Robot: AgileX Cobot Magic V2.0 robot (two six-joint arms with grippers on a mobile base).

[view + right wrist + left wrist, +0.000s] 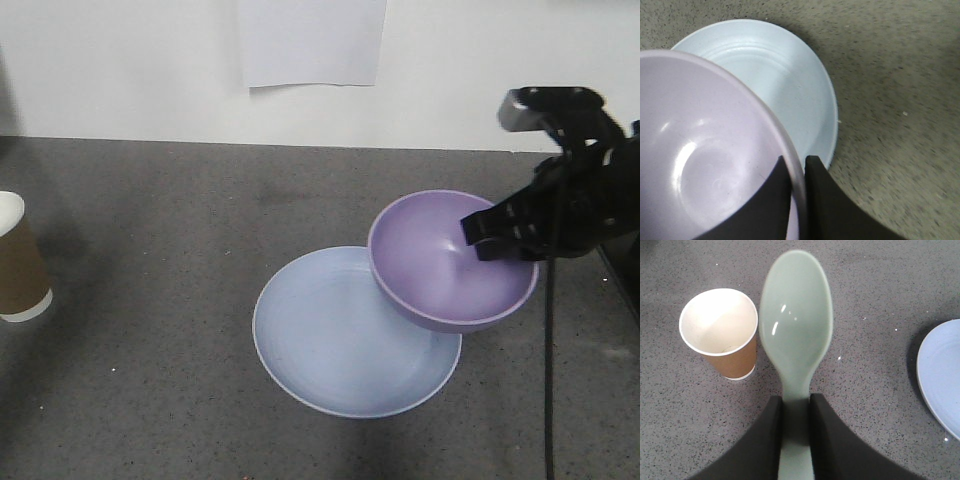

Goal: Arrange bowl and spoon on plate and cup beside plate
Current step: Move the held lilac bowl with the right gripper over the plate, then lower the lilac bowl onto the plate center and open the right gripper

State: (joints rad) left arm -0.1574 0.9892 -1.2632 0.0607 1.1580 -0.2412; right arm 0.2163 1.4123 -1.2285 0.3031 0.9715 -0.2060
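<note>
The lavender bowl (445,262) hangs tilted above the right part of the pale blue plate (330,345). My right gripper (490,238) is shut on the bowl's right rim, one finger inside and one outside (797,165). The bowl (695,150) fills the left of the right wrist view, with the plate (785,90) below it. My left gripper (796,405) is shut on the handle of the mint-green spoon (796,320), held above the table. The brown paper cup (722,332) stands upright just left of the spoon, and also at the left edge (18,262) of the front view.
The grey speckled tabletop (150,220) runs back to a white wall with a sheet of paper (312,40). A black cable (548,380) hangs down under the right arm. The plate's edge (940,375) shows at the right of the left wrist view.
</note>
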